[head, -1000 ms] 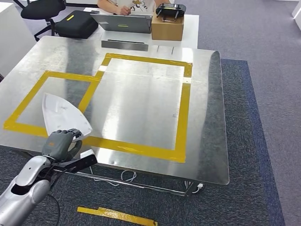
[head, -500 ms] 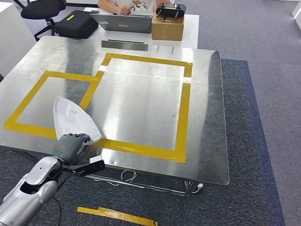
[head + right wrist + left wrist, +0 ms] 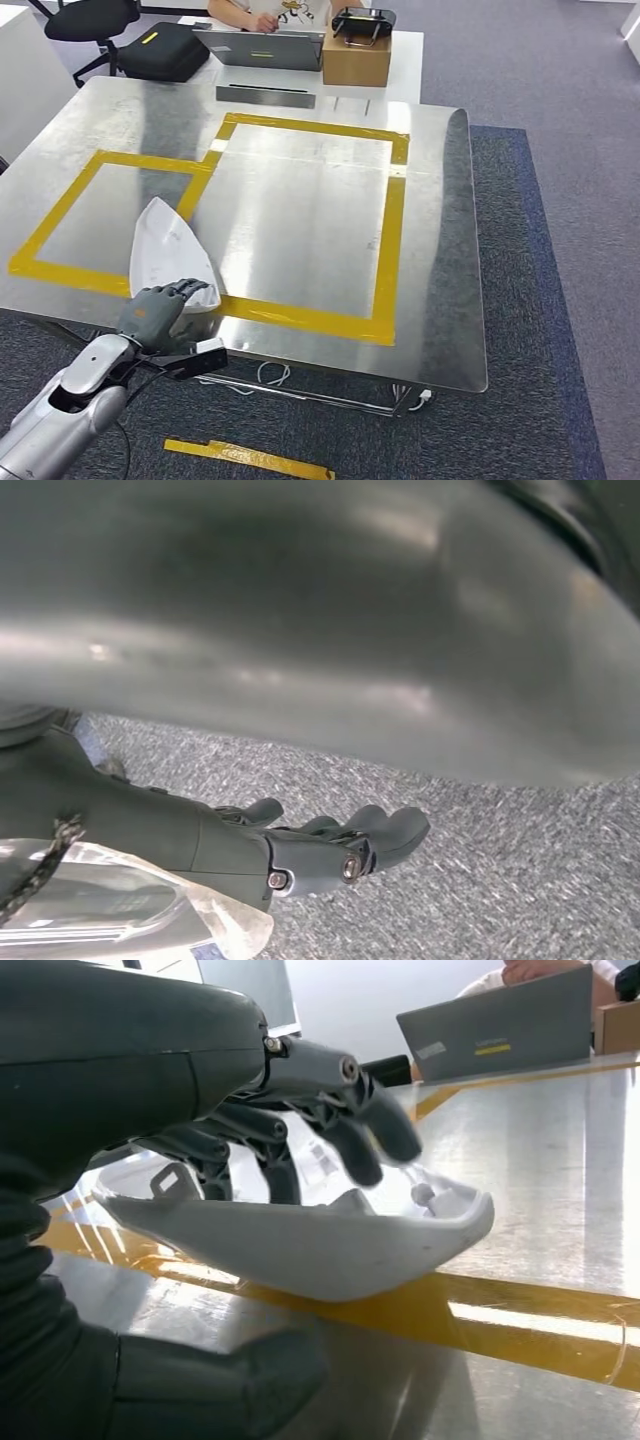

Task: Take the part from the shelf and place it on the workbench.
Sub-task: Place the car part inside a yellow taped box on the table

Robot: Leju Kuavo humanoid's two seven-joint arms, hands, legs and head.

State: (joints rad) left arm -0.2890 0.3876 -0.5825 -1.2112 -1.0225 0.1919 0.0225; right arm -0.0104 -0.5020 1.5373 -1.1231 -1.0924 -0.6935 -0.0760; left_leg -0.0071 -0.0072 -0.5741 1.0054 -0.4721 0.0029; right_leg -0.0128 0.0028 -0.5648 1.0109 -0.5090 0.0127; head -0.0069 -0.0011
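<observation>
The part (image 3: 170, 255) is a white, iron-shaped plastic shell. My left hand (image 3: 155, 312) holds it at its near end, over the front left of the steel workbench (image 3: 302, 220). The shell lies across the near strip of yellow tape (image 3: 302, 320). In the left wrist view my fingers (image 3: 362, 1130) reach into the hollow of the part (image 3: 302, 1250) and the thumb (image 3: 226, 1380) sits under it; the shell is just above or barely on the tape. My right hand (image 3: 302, 845) hangs over grey carpet with its fingers loosely spread and nothing in it.
Behind the workbench stands a white table with a laptop (image 3: 260, 47), a cardboard box (image 3: 356, 58) and a black bag (image 3: 162, 50); a person (image 3: 264, 12) sits there. A grey metal bar (image 3: 266, 96) lies at the bench's far edge. A yellow strip (image 3: 249, 458) lies on the carpet.
My left hand has carried the white part to the right and a little forward along the bench's front edge, onto the inner corner of the tape frames.
</observation>
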